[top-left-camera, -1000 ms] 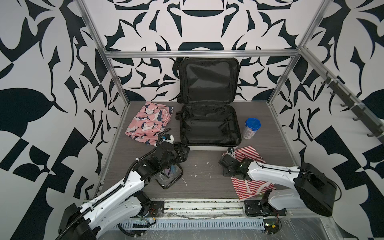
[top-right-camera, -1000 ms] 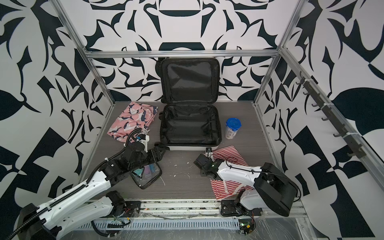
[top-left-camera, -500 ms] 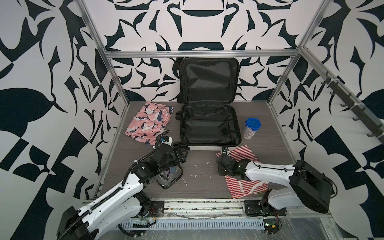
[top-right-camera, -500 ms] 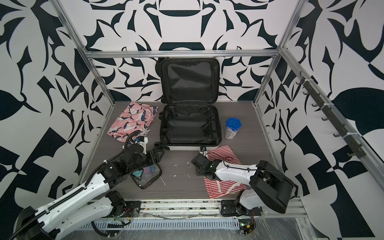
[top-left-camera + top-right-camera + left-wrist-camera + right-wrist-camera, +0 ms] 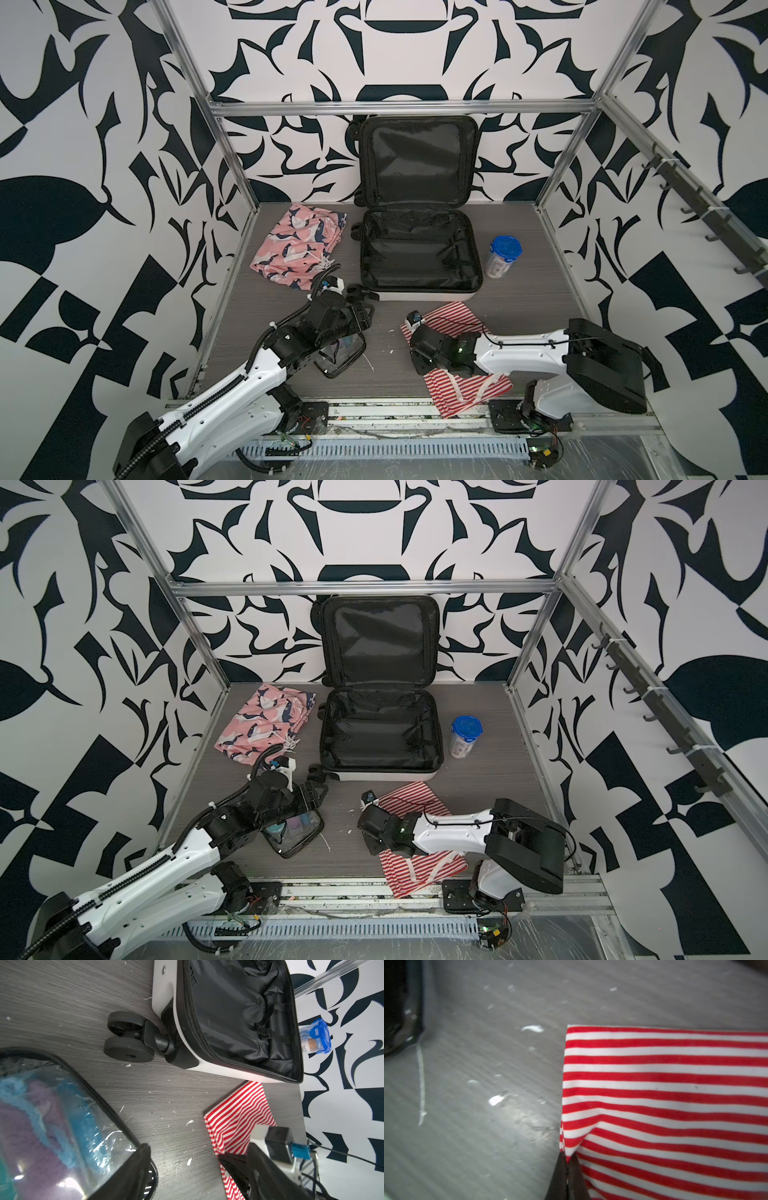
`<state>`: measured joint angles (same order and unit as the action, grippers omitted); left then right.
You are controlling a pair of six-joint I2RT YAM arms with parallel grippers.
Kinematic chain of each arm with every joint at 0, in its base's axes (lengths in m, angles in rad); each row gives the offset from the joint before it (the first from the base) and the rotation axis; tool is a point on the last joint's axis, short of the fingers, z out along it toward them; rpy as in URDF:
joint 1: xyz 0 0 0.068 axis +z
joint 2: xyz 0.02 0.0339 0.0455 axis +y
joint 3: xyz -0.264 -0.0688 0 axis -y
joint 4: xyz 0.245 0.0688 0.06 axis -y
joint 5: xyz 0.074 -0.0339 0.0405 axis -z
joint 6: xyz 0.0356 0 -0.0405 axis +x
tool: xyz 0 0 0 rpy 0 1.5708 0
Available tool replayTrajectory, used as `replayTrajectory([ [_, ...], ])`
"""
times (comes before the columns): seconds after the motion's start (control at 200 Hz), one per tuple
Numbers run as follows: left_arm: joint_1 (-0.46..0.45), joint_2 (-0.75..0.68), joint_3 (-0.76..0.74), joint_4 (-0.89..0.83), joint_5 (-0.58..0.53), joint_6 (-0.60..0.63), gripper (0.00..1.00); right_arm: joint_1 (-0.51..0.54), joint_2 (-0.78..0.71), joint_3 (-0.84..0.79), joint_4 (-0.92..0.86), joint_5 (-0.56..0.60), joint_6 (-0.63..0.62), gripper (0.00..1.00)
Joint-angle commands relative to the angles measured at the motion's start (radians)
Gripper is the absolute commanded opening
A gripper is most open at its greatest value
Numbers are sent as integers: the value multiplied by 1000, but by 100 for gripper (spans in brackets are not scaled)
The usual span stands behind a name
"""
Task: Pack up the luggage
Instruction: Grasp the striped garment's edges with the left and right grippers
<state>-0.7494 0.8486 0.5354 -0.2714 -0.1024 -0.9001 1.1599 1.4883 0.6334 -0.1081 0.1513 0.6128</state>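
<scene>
Black-and-white patterned walls (image 5: 395, 54) and a metal frame enclose a grey wood-grain table (image 5: 540, 257). The luggage (image 5: 424, 296) lies open at the back centre of it, its black-lined base flat on the table and its lid (image 5: 417, 160) standing against the back wall. Nothing lies in the base. No writing shows on the white shell from these angles.

A pink shark-print cloth (image 5: 297, 245) lies just left of the luggage. A blue-lidded jar (image 5: 503, 257) stands just right of it; its label is too small to read.

In front of the luggage, the right gripper (image 5: 568, 1159) has its fingers pressed together on the edge of a red-and-white striped cloth (image 5: 451, 318), which puckers at the pinch.

At front left lies a clear, black-rimmed pouch (image 5: 343, 361) with purple and teal things inside. The left gripper (image 5: 362, 319) is low over its far end, near the luggage's front wheel (image 5: 128, 1039). In the left wrist view both fingers show, one over the pouch's rim. The fingers stand wide and do not clamp the pouch.
</scene>
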Motion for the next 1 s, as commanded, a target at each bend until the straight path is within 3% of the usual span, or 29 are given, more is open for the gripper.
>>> replayTrajectory([
  [0.0, -4, 21, -26, 10, 47, 28, 79, 13, 11, 27, -55, -42, -30, 7],
  [0.17, -15, 129, -35, 113, 183, 100, 80, 12, -85, 82, -158, 32, 16, 53],
  [0.295, -104, 210, -15, 169, 182, 158, 81, 3, -201, 111, -300, 151, 67, 70],
  [0.47, -207, 377, 79, 173, 144, 247, 81, -77, -350, 109, -524, 172, 205, 72],
  [0.655, -248, 582, 175, 161, 76, 286, 81, -163, -485, 59, -740, 190, 351, 73],
  [0.86, -271, 681, 244, 99, -84, 332, 81, -274, -608, -68, -755, 123, 390, 78],
  [0.99, -272, 718, 265, 127, -73, 375, 81, -317, -614, -108, -749, 112, 393, 78],
])
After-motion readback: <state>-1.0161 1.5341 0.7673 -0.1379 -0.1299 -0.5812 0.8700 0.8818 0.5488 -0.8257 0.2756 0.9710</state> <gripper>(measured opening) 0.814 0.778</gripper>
